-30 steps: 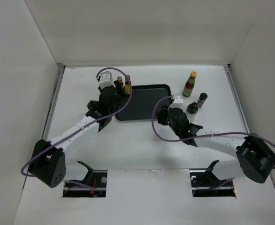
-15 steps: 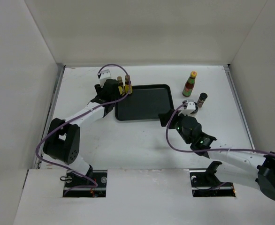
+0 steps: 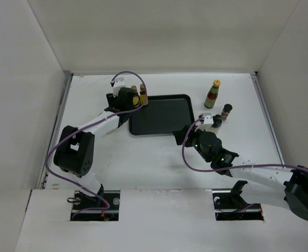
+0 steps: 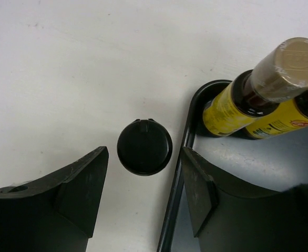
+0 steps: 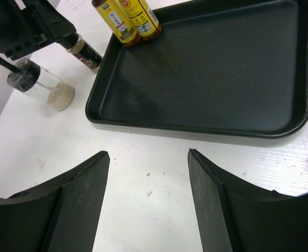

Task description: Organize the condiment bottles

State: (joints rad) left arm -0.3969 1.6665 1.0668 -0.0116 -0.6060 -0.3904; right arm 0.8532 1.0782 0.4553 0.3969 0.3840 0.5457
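Observation:
Two yellow-labelled bottles [image 3: 143, 96] with tan caps stand in the far left corner of the black tray [image 3: 164, 126]; they also show in the left wrist view [image 4: 233, 107] and the right wrist view [image 5: 117, 23]. My left gripper [image 3: 126, 98] is open above a black-capped jar [image 4: 144, 147] standing on the table just left of the tray rim [image 4: 176, 189]. That jar is a dark spice bottle. A clear jar of pale powder is beside it. My right gripper [image 5: 148, 157] is open and empty over the table before the tray's near edge. The red bottle [image 3: 213, 93] stands at the back right.
A small black-capped bottle [image 3: 226, 111] stands right of the tray, close to my right wrist. White walls close in the table on three sides. The tray floor [image 5: 212, 63] is bare except for the two yellow bottles.
My left gripper has moved down to the tray's far left corner, over the black-capped jar. My right arm has barely moved, and its gripper still faces the tray's near edge.

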